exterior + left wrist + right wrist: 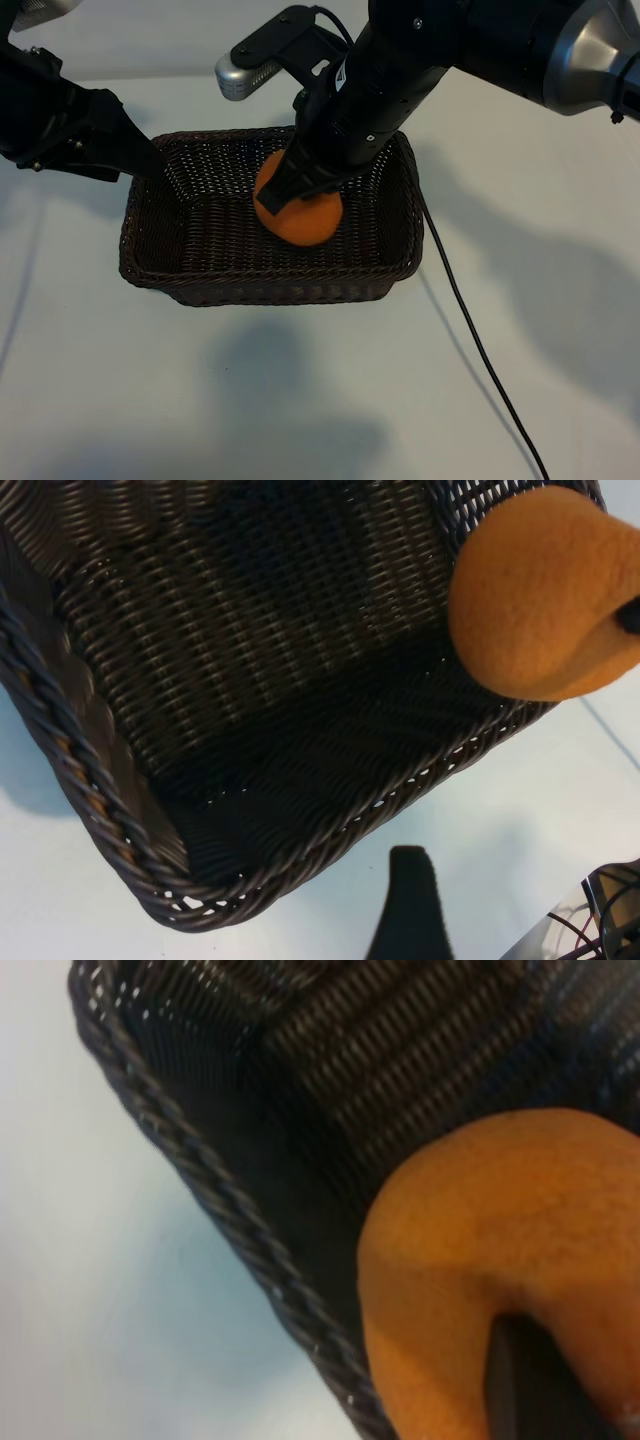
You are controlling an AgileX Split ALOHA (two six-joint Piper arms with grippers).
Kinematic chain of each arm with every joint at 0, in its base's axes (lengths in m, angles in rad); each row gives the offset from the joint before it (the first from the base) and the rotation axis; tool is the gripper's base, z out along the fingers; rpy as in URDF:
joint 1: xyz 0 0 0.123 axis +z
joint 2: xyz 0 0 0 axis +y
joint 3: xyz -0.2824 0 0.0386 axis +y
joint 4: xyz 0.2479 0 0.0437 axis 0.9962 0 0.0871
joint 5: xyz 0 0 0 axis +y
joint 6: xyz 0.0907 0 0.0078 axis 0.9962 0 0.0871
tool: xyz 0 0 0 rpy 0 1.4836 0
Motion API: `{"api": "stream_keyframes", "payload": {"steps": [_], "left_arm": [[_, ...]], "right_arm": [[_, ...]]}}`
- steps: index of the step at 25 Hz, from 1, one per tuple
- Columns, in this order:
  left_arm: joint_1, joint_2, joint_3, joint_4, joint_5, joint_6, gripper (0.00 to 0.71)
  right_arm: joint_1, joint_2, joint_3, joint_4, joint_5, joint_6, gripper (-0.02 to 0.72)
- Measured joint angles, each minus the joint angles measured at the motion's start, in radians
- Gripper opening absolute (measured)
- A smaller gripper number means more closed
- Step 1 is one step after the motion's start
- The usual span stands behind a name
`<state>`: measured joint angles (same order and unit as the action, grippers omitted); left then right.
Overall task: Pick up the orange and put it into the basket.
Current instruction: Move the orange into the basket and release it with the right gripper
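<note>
Filling the right wrist view, the orange (500,1250) sits pinched in the right gripper (300,190), one dark finger (525,1380) pressed against its skin; from the exterior view it hangs inside the wicker basket (150,265), toward the right half, and whether it already touches the woven floor I cannot tell; the left gripper (150,160) hovers above the basket's far left rim with its fingers spread, holding nothing (it looks parked there, not touching the basket). My reading is that placing is in hand; the next move calls for lowering the fruit onto the weave, parting the fingers, then lifting clear of the rim.
</note>
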<state>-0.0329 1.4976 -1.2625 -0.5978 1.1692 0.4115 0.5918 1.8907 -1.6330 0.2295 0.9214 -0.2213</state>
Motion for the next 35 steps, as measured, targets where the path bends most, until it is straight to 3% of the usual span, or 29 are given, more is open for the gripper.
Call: {"api": "stream_keyframes", "payload": {"steps": [7, 27, 31, 35], "left_arm": [[0.000, 0.000, 0.000, 0.000, 0.000, 0.000, 0.581], [0.000, 0.000, 0.000, 0.000, 0.000, 0.001, 0.581], [0.000, 0.000, 0.000, 0.000, 0.000, 0.001, 0.581], [0.000, 0.000, 0.000, 0.000, 0.000, 0.002, 0.581]], "right_arm": [[0.000, 0.032, 0.000, -0.011, -0.062, 0.000, 0.084], [0.000, 0.174, 0.000, -0.035, -0.076, 0.000, 0.095], [0.000, 0.174, 0.000, -0.036, -0.069, 0.000, 0.211], [0.000, 0.174, 0.000, -0.036, -0.066, 0.008, 0.422]]}}
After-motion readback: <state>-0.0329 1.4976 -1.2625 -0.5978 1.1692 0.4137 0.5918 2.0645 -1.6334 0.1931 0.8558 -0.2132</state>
